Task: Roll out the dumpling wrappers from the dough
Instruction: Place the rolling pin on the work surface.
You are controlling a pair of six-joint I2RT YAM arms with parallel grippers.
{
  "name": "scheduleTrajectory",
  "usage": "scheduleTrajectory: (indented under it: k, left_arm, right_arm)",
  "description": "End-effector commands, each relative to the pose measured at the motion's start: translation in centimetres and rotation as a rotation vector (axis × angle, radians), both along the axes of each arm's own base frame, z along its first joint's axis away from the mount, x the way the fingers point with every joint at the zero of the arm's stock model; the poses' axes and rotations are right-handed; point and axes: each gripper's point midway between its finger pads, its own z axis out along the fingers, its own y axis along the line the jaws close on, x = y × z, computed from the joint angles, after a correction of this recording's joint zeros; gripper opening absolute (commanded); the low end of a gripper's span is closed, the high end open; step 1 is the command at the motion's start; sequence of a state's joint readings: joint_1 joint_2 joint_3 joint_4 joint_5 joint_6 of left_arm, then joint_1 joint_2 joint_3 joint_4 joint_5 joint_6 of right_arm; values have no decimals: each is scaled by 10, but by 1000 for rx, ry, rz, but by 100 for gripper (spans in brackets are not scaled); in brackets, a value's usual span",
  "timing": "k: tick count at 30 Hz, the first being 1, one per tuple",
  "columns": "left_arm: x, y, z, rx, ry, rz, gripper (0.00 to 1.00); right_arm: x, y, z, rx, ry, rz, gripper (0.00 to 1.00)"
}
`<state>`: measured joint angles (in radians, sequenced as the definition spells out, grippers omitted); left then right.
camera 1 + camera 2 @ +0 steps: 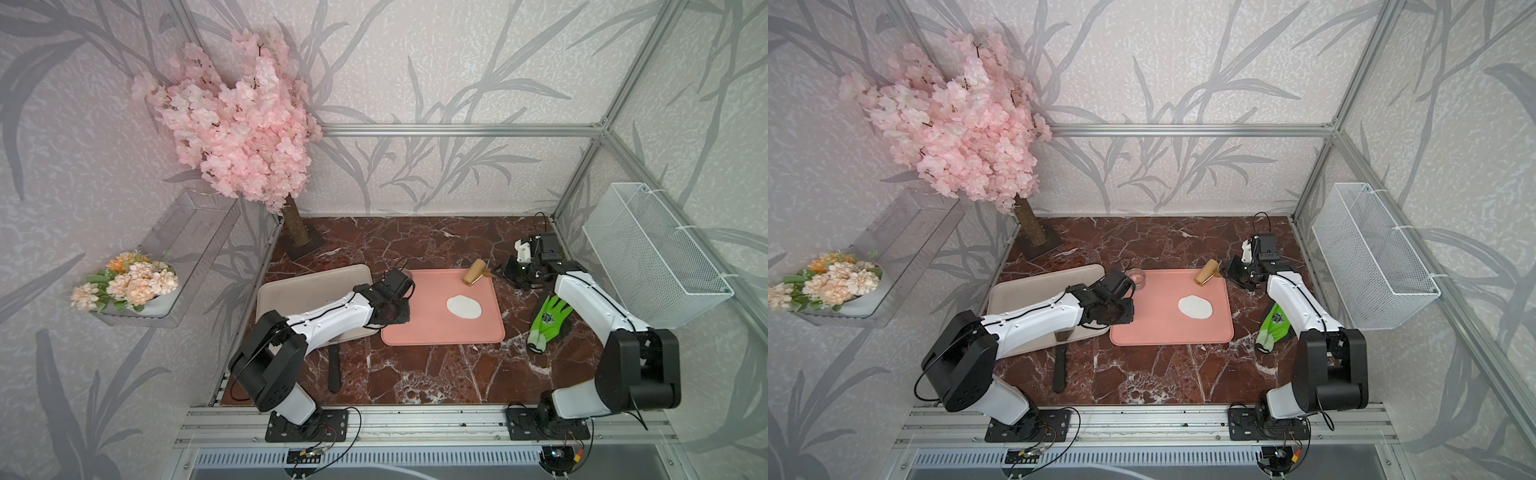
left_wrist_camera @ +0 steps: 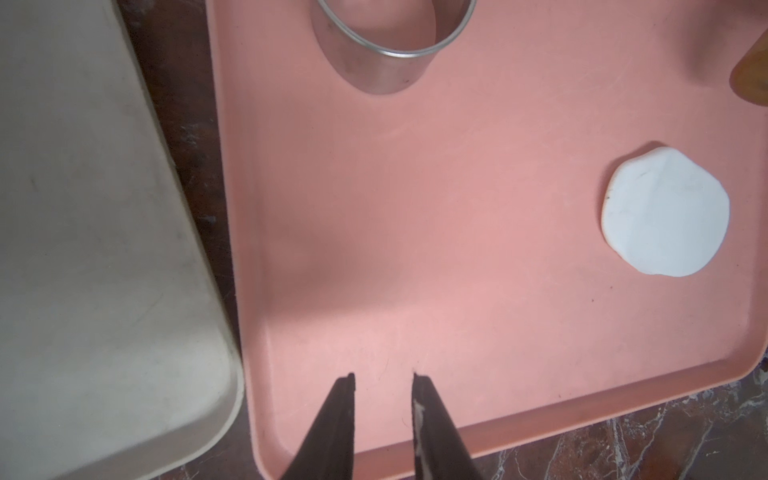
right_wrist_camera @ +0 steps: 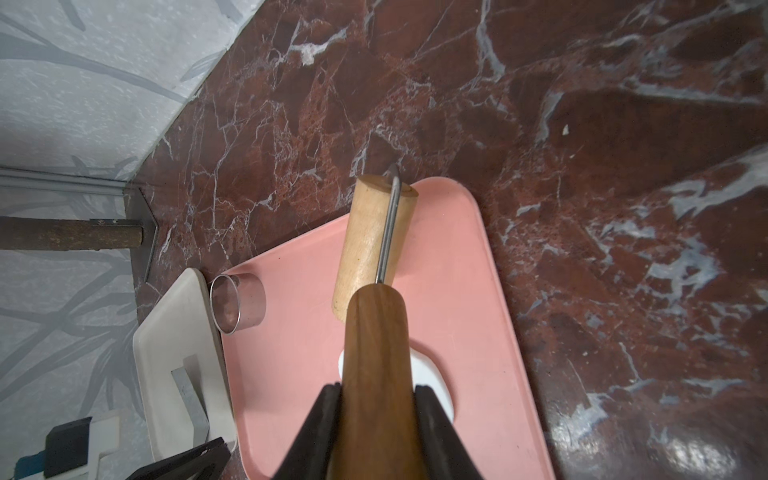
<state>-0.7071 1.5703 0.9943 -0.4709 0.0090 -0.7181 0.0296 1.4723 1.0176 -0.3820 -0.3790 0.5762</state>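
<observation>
Dough [image 2: 666, 212] apart from left gripper [image 2: 383, 377]

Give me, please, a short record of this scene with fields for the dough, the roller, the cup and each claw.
dough: flat white oval sheet, lying on the pink tray
roller: wooden, over the tray's far edge
right claw: shut on the roller's dark handle
left claw: open, empty, above the tray's left side
cup: metal, standing on the tray's far left corner
</observation>
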Motion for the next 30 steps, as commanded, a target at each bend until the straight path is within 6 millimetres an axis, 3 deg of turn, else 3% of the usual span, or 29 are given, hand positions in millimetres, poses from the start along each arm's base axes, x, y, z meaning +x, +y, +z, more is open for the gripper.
scheduleTrajectory:
  k: [1,13,30]
  left_arm:
    - [-2,9,4,20,-6,20,27]
    - [-4,9,-2,21,7,19,27]
    - [-6,11,-7,35,21,17,27]
  right_arm:
    - [14,-4,12,32,-116,-15,0]
    - [0,-22,-14,109,-147,-98,0]
    - [-23,-56,-44,276,-211,-250,27]
